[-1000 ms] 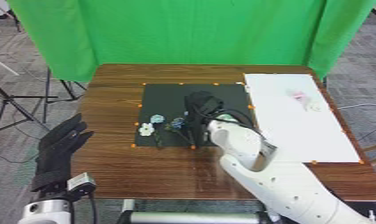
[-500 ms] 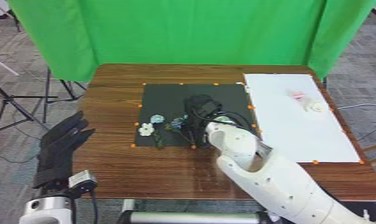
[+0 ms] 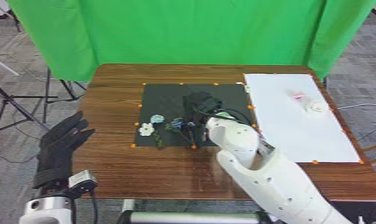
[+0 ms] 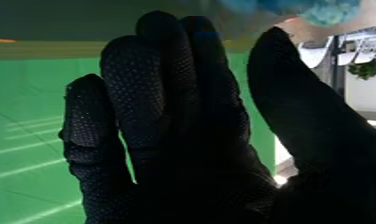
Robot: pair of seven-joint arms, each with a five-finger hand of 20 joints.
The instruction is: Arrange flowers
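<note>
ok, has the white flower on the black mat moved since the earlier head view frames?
No, the white flower sits at the same spot, just inside the left edge of the black mat.

Black mat, white sheet on table

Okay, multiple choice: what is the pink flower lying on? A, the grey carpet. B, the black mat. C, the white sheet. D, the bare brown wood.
C: the head view shows the pink flower on the white sheet, near a whitish flower.
</note>
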